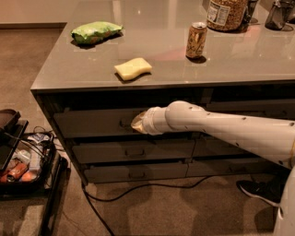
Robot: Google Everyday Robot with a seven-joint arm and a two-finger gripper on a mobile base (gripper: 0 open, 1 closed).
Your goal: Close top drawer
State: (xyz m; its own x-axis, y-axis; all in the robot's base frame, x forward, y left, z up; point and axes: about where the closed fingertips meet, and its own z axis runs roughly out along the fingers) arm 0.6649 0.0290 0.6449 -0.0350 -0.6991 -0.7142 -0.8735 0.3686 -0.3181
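The top drawer (92, 122) is a wide dark-grey drawer under the counter's left half, its front standing slightly out from the cabinet face. My white arm reaches in from the right, and my gripper (133, 123) sits at the centre of the drawer front, right by its pull. The arm's wrist leaves the gripper's end in view.
The grey counter (258, 60) carries a green bag (96, 32), a yellow sponge (132, 68), a can (197, 39) and a jar (226, 14). Two more drawers (133, 151) lie below. A black cart (27, 161) with items stands at left. A cable (138, 189) runs over the floor.
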